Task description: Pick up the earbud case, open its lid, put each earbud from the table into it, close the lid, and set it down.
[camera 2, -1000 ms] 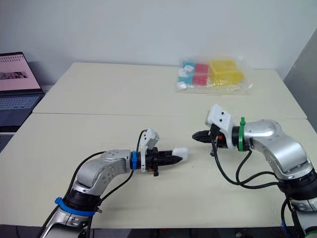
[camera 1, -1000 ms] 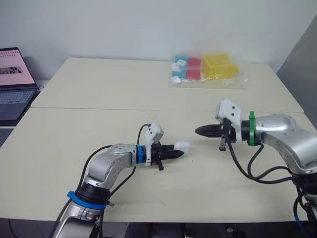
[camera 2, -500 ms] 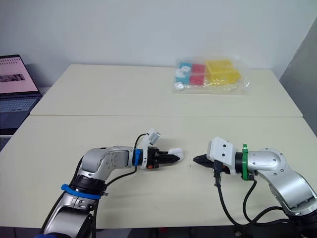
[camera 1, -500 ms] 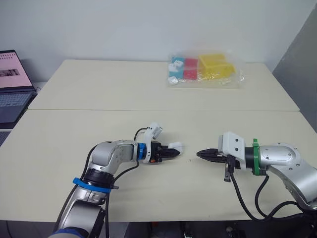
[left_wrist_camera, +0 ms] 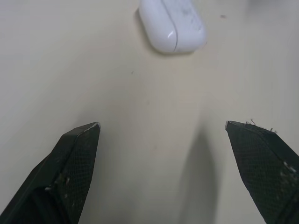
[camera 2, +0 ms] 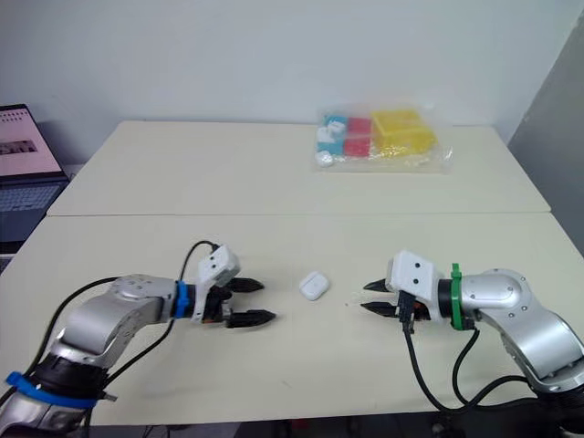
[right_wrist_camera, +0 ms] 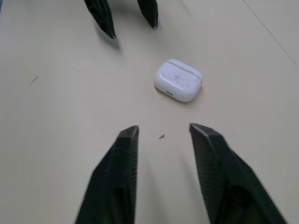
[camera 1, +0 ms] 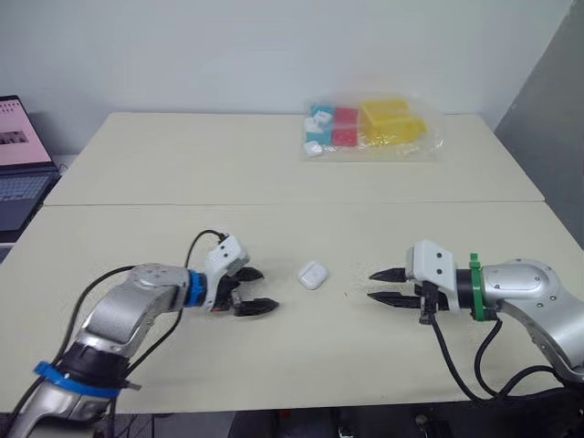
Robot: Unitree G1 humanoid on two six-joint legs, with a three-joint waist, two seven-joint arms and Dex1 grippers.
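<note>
The white earbud case (camera 1: 312, 275) lies flat on the table with its lid shut, between my two grippers and touched by neither. The case (left_wrist_camera: 173, 24) sits just beyond my left fingers, and the case (right_wrist_camera: 178, 79) lies ahead of my right ones. My left gripper (camera 1: 255, 290) is open wide to the case's left, nothing in it. My right gripper (camera 1: 378, 285) is open to the case's right, empty, fingertips pointing at the case. I see no loose earbuds on the table.
A clear bag (camera 1: 370, 130) with yellow, red, blue and white items lies at the table's far side. A laptop (camera 1: 20, 155) stands off the table's left edge. A seam (camera 1: 365, 203) runs across the beige tabletop.
My left gripper let go of the case and drew back left, opening wide. The case now rests on the table. My right gripper has opened. The camera has barely moved.
</note>
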